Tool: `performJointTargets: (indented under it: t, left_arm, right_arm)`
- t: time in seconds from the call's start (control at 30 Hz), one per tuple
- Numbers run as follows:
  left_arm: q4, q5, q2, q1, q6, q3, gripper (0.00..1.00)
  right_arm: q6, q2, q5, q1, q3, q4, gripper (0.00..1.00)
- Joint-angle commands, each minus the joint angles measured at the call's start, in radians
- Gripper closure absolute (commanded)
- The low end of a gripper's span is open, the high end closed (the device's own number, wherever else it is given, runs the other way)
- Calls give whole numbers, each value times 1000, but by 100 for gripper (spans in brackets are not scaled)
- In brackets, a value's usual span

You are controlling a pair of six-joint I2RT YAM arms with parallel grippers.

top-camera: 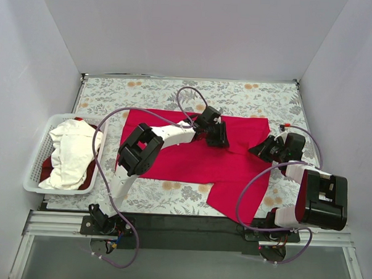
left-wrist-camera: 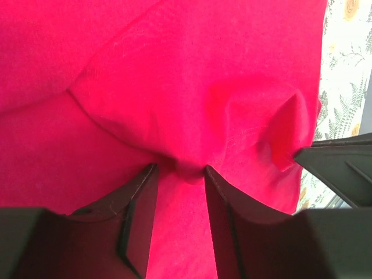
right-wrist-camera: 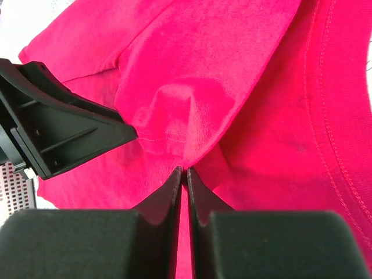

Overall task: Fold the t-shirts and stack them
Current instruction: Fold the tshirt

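Note:
A bright red t-shirt [top-camera: 191,159] lies spread on the table, its right part folded over in a ridge. My left gripper [top-camera: 222,141] is open, its tips pressed onto the shirt [left-wrist-camera: 203,75] with a small hump of cloth between the jaws [left-wrist-camera: 179,170]. My right gripper [top-camera: 255,150] is shut on a raised fold of the same shirt [right-wrist-camera: 192,64] at its right edge [right-wrist-camera: 184,170]. The two grippers are close together. A white t-shirt [top-camera: 71,152] lies crumpled in the basket on another red t-shirt [top-camera: 89,175].
The white slatted basket [top-camera: 39,147] stands at the table's left edge. A floral grey cloth [top-camera: 256,96] covers the table. White walls close in the back and both sides. Purple cables loop over both arms.

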Motion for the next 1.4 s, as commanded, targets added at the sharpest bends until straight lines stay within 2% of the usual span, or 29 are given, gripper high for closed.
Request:
performJointTargets:
  t: [0.0,0.03,0.1,0.13,0.17,0.2,0.27,0.4,0.53,0.57,0.7,0.77,0.87,0.93,1.13,1.2,1.37]
  left_arm:
    - [-2,-5,7,-8,-9,47,65]
    - [-1,-5,11,-8,-10,55,66]
    - [-2,-5,18,-11,-12,63,78]
    - [-2,-2,18,-11,-12,67,84]
    - [-4,-1,15,-11,-15,66,97]
    - [-4,-2,7,-11,-15,67,100]
    - [-15,-18,-24,-13,-12,73,100]
    - [-172,-100,-48,-19,13,161,100]
    - [-375,-209,-13,-37,31,285,94]
    - [-416,-290,2,-45,37,305,91]
    - [-559,-447,5,-86,74,385,77]
    - [-553,-473,-13,-103,82,370,67]
    - [-474,-475,-77,-105,79,264,50]
    - [-408,-467,-113,-105,60,186,43]
    - [-316,-342,-94,-82,-36,112,45]
    - [-254,-322,-96,-80,-41,74,48]
    - [-118,-274,-116,-85,-7,18,50]
  right_arm:
    - [-1,3,-14,5,1,24,89]
    - [-1,3,-14,3,1,22,89]
    - [-1,3,-14,3,1,24,89]
    - [-1,2,-12,5,1,22,90]
    - [-1,-1,-12,3,1,24,90]
    - [-2,-1,-12,3,2,24,90]
    - [-4,-6,-12,5,2,24,90]
    - [-5,-14,-14,3,-1,21,90]
    - [-11,-20,-12,5,-4,21,90]
    - [-13,-20,-11,3,-7,21,91]
    - [-17,-26,-6,3,-11,21,91]
    - [-17,-26,-6,3,-10,20,91]
    - [-17,-30,-5,3,-8,21,91]
    - [-19,-36,0,5,-8,21,91]
    - [-24,-35,2,3,-13,19,91]
    - [-25,-34,-2,3,-13,19,91]
    - [-30,-32,-2,3,-18,21,91]
